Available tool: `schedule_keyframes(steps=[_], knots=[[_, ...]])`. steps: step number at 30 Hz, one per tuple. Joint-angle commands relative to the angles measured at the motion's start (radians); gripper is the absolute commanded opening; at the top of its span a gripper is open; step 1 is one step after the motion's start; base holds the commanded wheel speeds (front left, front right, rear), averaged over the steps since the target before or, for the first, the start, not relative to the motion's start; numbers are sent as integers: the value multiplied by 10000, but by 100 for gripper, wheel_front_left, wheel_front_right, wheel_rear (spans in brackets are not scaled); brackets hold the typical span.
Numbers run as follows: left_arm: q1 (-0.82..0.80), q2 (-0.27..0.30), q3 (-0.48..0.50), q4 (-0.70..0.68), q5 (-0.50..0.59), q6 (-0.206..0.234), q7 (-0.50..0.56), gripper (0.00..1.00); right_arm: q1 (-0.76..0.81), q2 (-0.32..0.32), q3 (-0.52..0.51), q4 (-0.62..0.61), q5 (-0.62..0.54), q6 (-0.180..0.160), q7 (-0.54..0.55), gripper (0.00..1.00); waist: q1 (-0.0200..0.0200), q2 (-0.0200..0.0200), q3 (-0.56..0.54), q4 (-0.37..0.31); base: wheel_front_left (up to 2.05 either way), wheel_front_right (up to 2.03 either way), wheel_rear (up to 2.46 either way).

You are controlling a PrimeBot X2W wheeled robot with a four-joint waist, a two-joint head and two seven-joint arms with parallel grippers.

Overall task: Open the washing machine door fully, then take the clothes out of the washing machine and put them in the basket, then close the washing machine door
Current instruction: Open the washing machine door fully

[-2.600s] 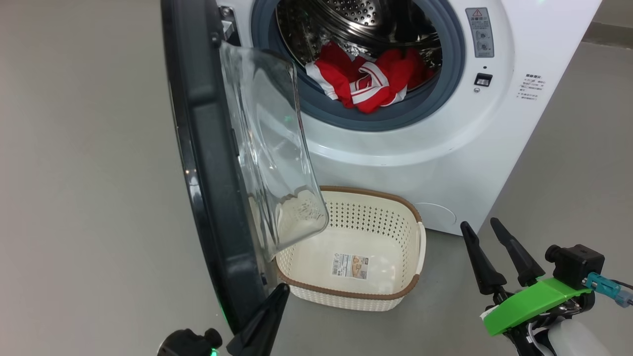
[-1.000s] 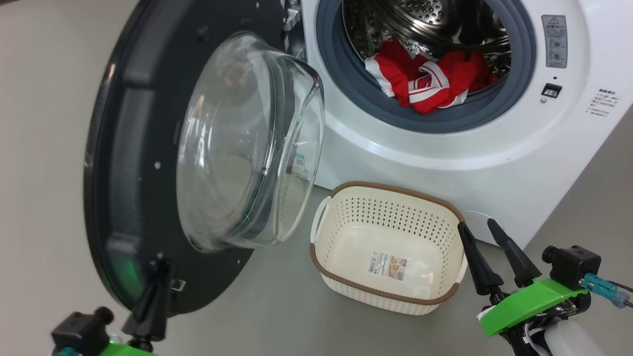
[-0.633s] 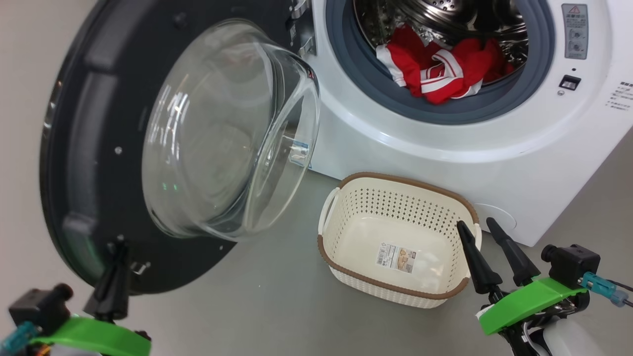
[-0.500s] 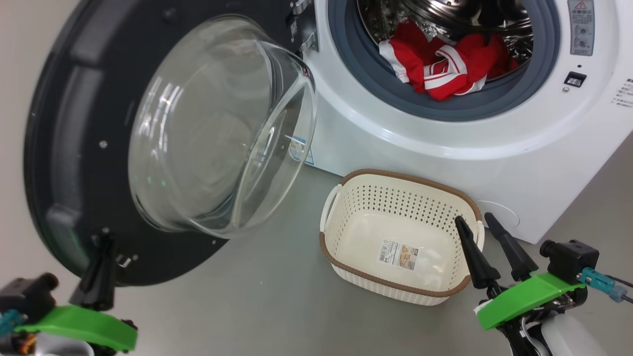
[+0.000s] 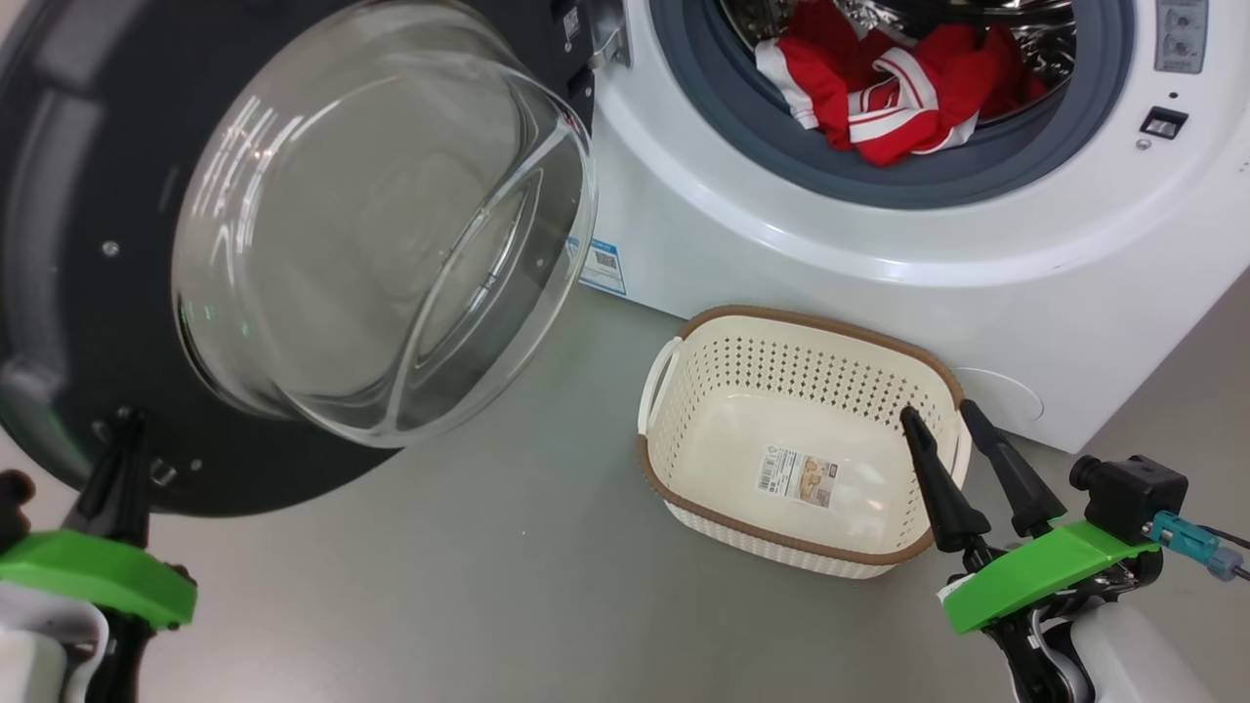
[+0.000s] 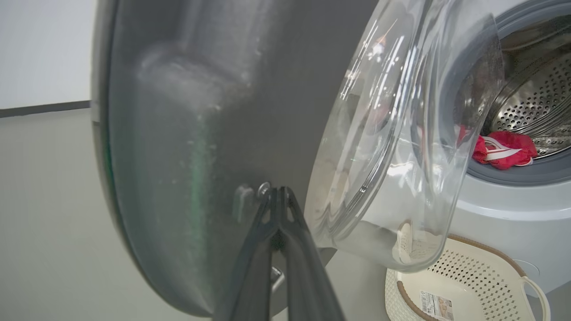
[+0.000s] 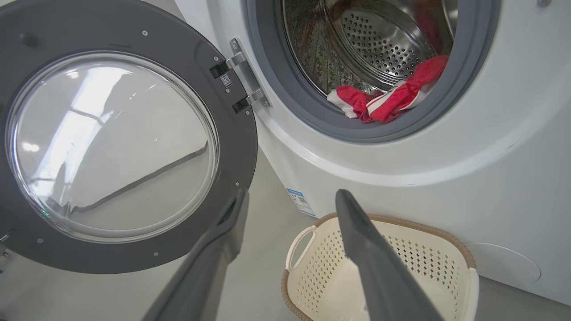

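The washing machine door [image 5: 59,293] stands swung wide to the left, its clear glass bowl [image 5: 381,215] facing me. My left gripper [image 5: 127,425] is shut with nothing in it. Its tips [image 6: 277,191] press on the door's dark inner rim [image 6: 178,133], beside a small latch piece. Red and white clothes [image 5: 879,88] lie at the front lip of the drum of the white washing machine [image 5: 781,254]. The cream basket [image 5: 811,322] stands empty on the floor below the drum opening. My right gripper [image 5: 939,410] hangs open at the basket's right end; its wrist view looks over the basket [image 7: 401,223] toward the clothes [image 7: 392,98].
Grey floor lies between the door and the basket. The door hinge [image 7: 243,80] sits at the left of the drum opening, and a blue label [image 5: 601,266] marks the machine's lower corner. A round service cover [image 5: 996,395] is behind my right gripper.
The door has swung further open to the left, with my shut left gripper moving along against its lower rim. The head camera has also shifted. My right gripper has stayed open by the basket.
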Motion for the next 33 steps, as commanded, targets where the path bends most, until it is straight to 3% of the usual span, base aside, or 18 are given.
schedule_keyframes(steps=[1,18,33], knots=[[-650,636,378,139,64,10,62,0,-208,-43,181,-214,-112,16,-120,100,0,-1,80,52,0,0,0],[-2754,1327,-532,2734,54,-110,180,0,-449,96,313,-102,-128,16,-120,100,0,-1,323,145,0,0,0],[-3056,1637,-1632,3450,-569,-116,-244,0,-400,83,372,-30,-51,16,-120,100,0,-1,183,39,0,0,0]])
